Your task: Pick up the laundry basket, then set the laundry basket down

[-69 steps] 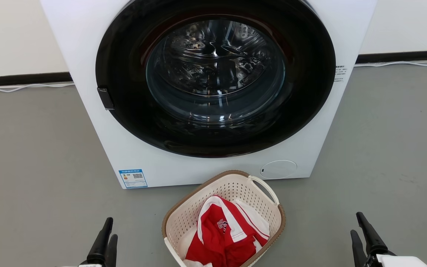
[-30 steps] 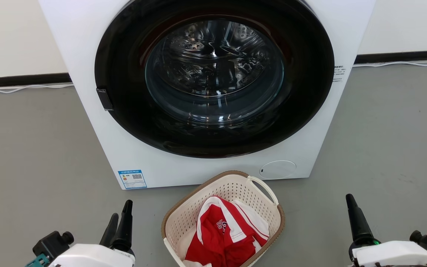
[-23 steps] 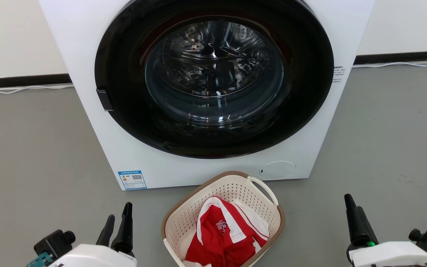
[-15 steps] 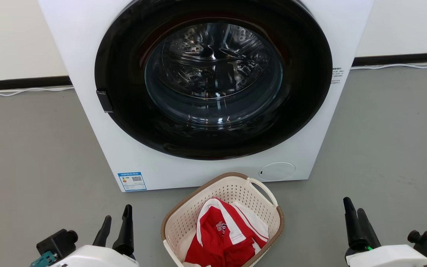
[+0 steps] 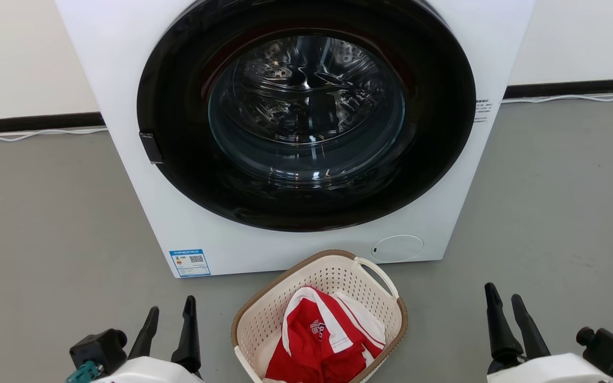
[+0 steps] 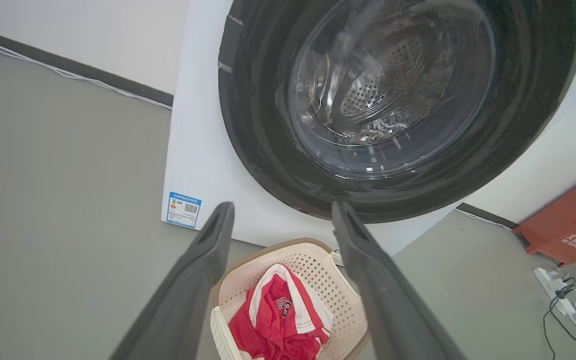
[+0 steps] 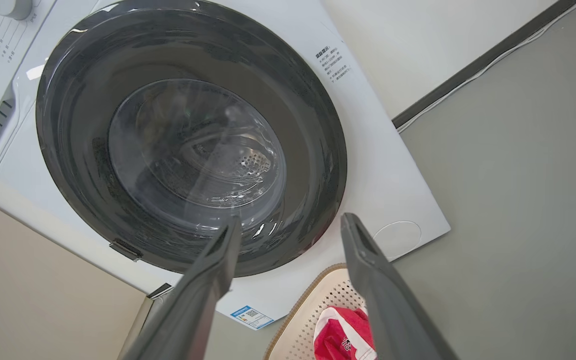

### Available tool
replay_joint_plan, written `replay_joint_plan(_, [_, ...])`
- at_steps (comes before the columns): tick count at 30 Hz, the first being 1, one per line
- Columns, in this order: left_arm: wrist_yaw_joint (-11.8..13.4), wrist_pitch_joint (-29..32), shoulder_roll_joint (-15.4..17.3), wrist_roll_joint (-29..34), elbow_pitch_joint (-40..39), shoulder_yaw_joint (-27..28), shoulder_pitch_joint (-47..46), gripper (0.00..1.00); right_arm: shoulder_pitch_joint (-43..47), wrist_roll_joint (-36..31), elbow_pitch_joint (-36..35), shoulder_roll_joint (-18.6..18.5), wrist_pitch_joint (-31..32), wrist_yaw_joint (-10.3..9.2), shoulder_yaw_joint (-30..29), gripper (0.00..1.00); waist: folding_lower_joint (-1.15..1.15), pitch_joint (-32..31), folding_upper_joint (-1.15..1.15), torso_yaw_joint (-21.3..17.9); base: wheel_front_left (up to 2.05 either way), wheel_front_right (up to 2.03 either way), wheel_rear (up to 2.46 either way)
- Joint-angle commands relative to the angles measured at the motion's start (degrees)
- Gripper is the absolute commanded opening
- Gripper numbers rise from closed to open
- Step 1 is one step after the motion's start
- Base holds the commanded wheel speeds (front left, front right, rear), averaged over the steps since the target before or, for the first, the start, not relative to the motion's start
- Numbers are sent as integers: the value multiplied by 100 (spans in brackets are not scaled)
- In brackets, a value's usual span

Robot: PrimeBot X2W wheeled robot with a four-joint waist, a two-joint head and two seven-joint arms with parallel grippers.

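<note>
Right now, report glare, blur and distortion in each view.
Head view: sharp, evenly lit, bright glints on the door glass. Left wrist view: wide-angle bend leans the washer; left gripper slightly soft. Right wrist view: glass hazy with reflections; basket cut off at the bottom edge.

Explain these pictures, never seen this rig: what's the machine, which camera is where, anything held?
It is a wheeled robot with two arms. The head view looks down from its head at a grey floor. The dark forks at the bottom corners are its left gripper and right gripper, both open, holding nothing. The two wrist views each look out along one gripper from that arm's wrist. On the floor between the grippers sits the laundry basket with a red and white garment inside, in front of a white washer, its door shut.
</note>
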Motion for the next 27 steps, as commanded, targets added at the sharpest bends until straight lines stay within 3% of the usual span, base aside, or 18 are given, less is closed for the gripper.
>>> replay_joint_plan(1, [75, -61, 88, 171, -226, 69, -140, 100, -121, -184, -214, -77, -102, 27, 96, 100, 0, -1, 0, 0, 0, 0, 0])
replay_joint_plan(27, [701, -497, 373, 1957, -631, -521, -83, 100, -86, -1981, -497, -108, -539, 36, 288, 100, 0, -13, 0, -22, 0, 0, 0])
